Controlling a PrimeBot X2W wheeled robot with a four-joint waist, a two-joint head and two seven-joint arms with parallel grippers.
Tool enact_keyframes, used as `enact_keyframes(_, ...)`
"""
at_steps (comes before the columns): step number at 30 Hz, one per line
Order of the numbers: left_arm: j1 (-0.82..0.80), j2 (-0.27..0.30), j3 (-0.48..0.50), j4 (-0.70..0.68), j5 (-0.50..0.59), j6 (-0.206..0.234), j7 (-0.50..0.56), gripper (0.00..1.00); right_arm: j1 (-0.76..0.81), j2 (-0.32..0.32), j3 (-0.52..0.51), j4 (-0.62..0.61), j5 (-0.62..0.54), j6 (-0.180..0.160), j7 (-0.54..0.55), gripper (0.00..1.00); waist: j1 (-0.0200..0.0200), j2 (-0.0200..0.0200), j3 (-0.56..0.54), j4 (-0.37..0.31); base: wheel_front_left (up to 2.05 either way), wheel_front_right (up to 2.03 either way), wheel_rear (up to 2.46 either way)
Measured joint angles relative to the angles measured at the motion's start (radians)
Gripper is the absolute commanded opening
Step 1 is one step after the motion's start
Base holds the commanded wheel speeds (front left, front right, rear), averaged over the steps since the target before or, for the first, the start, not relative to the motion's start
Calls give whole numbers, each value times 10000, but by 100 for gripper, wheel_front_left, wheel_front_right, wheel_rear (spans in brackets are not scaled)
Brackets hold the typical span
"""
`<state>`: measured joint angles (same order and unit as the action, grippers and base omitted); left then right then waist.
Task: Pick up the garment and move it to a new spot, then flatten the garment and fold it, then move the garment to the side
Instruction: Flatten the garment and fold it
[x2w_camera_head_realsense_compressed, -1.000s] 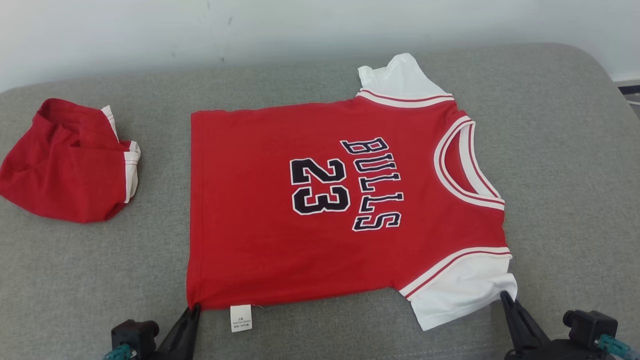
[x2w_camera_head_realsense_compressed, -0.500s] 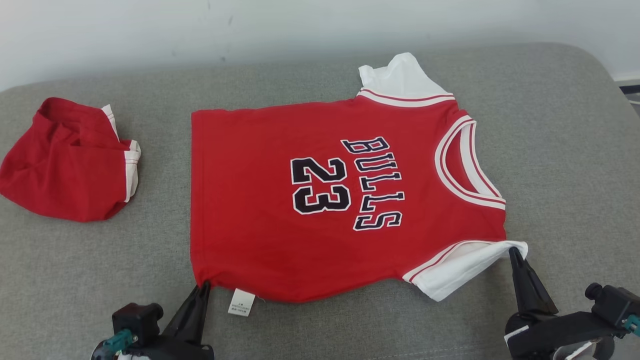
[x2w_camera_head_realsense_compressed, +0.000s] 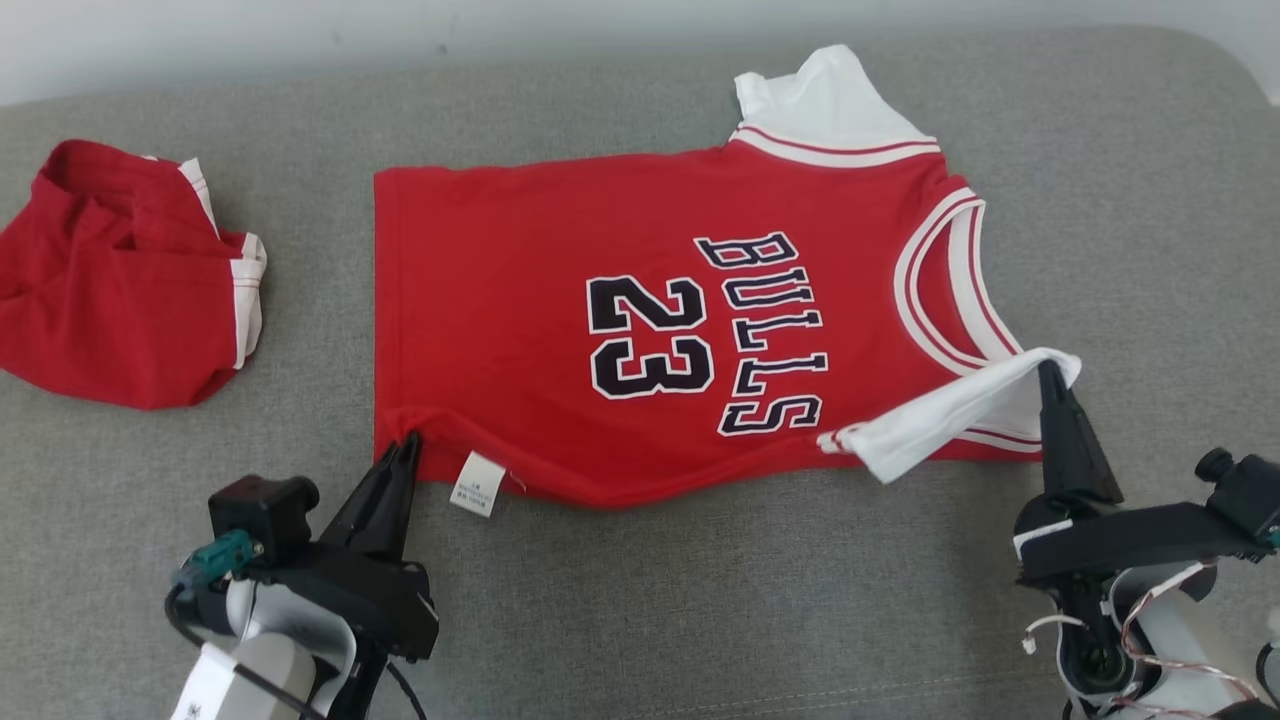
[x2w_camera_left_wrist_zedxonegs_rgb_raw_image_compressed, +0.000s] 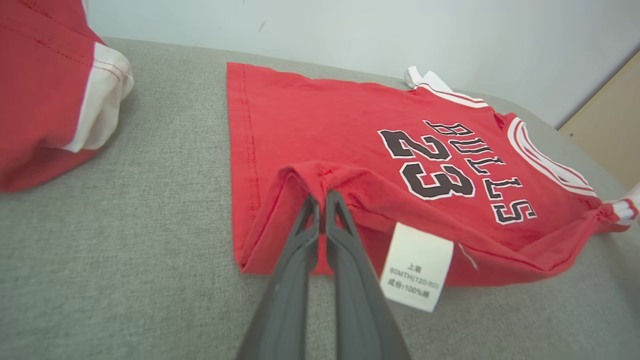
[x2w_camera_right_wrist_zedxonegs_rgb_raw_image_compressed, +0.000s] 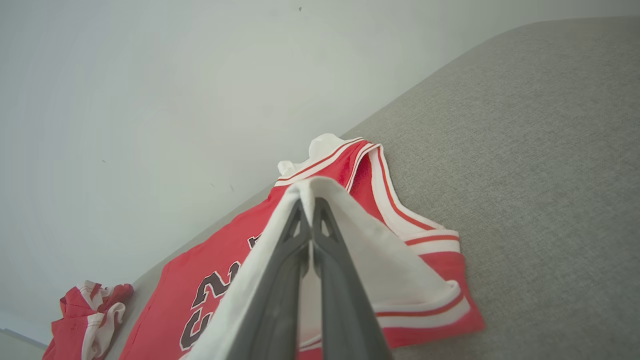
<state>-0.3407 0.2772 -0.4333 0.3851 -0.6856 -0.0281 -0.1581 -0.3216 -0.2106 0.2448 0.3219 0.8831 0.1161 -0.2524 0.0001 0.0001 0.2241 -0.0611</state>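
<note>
The garment (x2w_camera_head_realsense_compressed: 520, 300) is a red jersey with white sleeves and black "BULLS 23" print, lying flat on the grey cushion with its neck to the right. My left gripper (x2w_camera_head_realsense_compressed: 408, 442) is shut on its near hem corner, lifting it beside the white care label (x2w_camera_head_realsense_compressed: 477, 484); the left wrist view shows that pinch (x2w_camera_left_wrist_zedxonegs_rgb_raw_image_compressed: 320, 194) on the red hem (x2w_camera_left_wrist_zedxonegs_rgb_raw_image_compressed: 300, 175). My right gripper (x2w_camera_head_realsense_compressed: 1048, 368) is shut on the near white sleeve (x2w_camera_head_realsense_compressed: 940, 420), raised and folded back over the body. The right wrist view has the sleeve (x2w_camera_right_wrist_zedxonegs_rgb_raw_image_compressed: 400, 265) draped over the closed fingers (x2w_camera_right_wrist_zedxonegs_rgb_raw_image_compressed: 285, 280).
A second red garment with white trim (x2w_camera_head_realsense_compressed: 110, 280) lies crumpled at the far left of the grey cushion (x2w_camera_head_realsense_compressed: 700, 600). A pale wall (x2w_camera_head_realsense_compressed: 300, 30) runs along the cushion's far edge. A tan panel (x2w_camera_left_wrist_zedxonegs_rgb_raw_image_compressed: 610, 130) stands at the right in the left wrist view.
Both grippers have lifted the garment's near edge and carried it a little away from me; the near sleeve is now held up, partly folded back over the body. The head camera has tilted down.
</note>
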Motion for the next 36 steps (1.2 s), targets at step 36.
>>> enact_keyframes(36, -1773, -583, 73, 1948, -102, -174, 263, 0, -2565, 38, -230, 3028, 169, 73, -13, 0, -1, 1, 929, 241, 0, 0, 0)
